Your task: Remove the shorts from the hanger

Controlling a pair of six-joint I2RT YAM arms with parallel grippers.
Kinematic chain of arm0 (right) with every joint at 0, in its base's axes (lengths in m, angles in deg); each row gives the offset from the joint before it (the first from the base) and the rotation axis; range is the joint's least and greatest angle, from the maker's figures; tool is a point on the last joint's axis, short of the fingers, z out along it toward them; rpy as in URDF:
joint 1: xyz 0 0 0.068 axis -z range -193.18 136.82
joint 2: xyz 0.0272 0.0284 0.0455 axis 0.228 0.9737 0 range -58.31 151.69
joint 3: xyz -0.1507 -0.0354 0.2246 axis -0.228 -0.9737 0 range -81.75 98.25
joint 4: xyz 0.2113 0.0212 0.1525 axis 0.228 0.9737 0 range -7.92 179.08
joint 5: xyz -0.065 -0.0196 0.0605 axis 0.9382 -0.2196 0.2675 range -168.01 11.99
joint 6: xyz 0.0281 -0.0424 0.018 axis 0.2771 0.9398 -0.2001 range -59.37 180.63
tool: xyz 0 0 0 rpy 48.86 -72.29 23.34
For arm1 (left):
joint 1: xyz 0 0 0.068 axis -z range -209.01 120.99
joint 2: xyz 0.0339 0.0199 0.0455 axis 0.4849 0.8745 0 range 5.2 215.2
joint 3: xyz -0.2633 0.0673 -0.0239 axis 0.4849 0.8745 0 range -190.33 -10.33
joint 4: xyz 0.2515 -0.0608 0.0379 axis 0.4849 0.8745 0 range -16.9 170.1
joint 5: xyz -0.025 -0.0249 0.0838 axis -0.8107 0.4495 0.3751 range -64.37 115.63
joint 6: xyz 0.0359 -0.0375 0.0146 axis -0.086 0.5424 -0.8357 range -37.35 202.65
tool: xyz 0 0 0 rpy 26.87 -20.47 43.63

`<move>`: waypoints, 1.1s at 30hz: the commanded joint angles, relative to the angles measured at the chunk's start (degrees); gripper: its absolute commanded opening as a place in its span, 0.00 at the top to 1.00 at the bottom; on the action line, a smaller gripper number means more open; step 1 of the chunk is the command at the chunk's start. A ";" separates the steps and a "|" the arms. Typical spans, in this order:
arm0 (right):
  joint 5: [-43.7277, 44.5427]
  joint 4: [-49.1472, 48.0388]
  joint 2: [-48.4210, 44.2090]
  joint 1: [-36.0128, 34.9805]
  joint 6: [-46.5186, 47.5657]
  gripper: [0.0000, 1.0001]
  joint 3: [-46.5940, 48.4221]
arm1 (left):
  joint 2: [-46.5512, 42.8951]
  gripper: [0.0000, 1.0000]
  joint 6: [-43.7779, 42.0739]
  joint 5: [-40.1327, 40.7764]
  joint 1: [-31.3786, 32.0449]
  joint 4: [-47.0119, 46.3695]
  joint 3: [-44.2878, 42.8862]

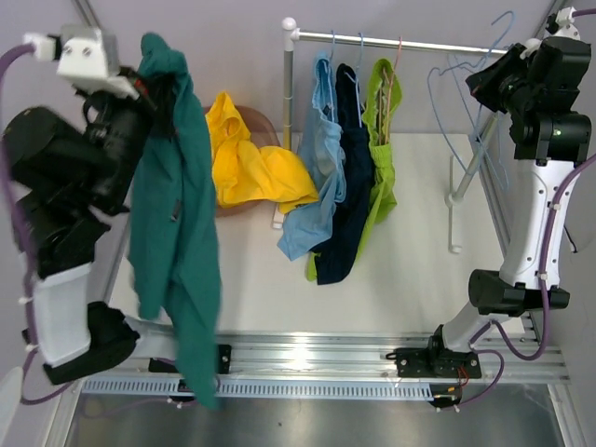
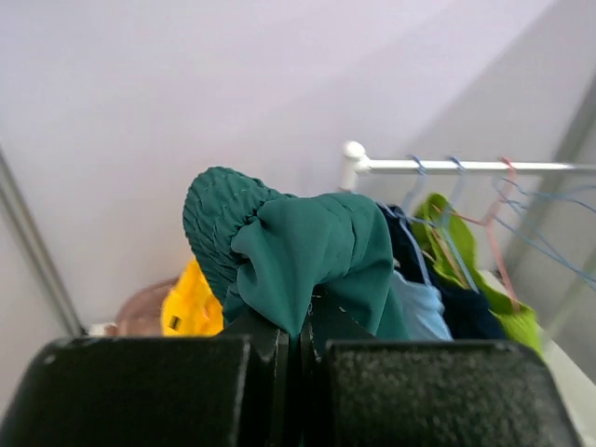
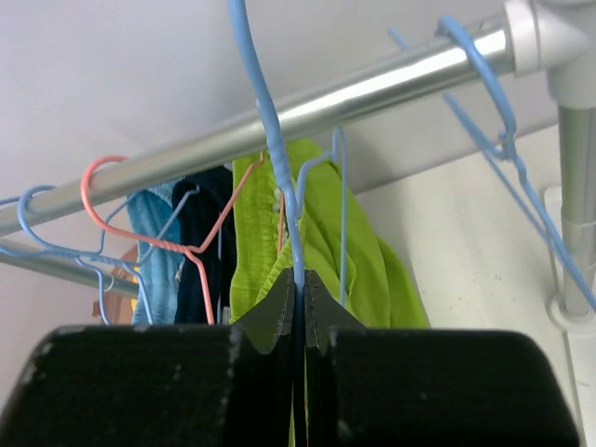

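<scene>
left hand [image 2: 299, 328] pinching crinkled teal shorts [image 2: 303, 244], right hand [image 3: 300, 296] clamping blue wire hanger [image 3: 264, 110]

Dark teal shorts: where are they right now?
Left side of the top view, off the rail: the dark teal shorts hang from the left gripper, which is shut on them, just left of the yellow shorts.

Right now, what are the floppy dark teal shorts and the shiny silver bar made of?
The dark teal shorts look like soft matte cloth: they droop in folds, with a gathered stitched waistband. The silver bar looks like polished metal tubing, given its bright streak reflections.
</scene>
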 commanded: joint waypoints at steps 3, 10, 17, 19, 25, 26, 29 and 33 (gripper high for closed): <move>0.39 -4.38 0.16 0.62 0.62 1.00 0.83 | 13.74 1.00 -2.11 -9.98 -14.09 -4.33 -9.42; -0.84 -5.53 2.97 0.63 0.80 1.00 -0.93 | 25.60 1.00 5.00 -26.23 -28.97 -13.48 -16.18; -2.95 -8.77 4.12 0.63 0.62 1.00 -6.20 | 35.36 1.00 8.09 -27.31 -35.74 -22.19 -14.09; -3.21 -9.13 4.21 0.63 0.62 1.00 -7.69 | 38.97 1.00 10.28 -26.60 -37.07 -21.58 -13.56; -3.30 -10.19 3.07 0.63 0.53 1.00 -10.86 | 41.00 0.69 11.78 -17.83 -37.86 -20.79 -1.89; -3.21 -10.10 2.80 0.63 0.62 1.00 -10.95 | 41.52 0.59 11.96 -16.42 -37.86 -19.05 -1.70; -2.77 -9.92 1.75 0.63 0.97 1.00 -11.65 | 44.33 0.20 13.80 -14.12 -38.30 -14.30 -2.57; -1.72 -9.04 0.08 0.71 1.33 0.99 -12.27 | 45.22 0.01 16.26 -15.70 -38.56 -9.90 -3.45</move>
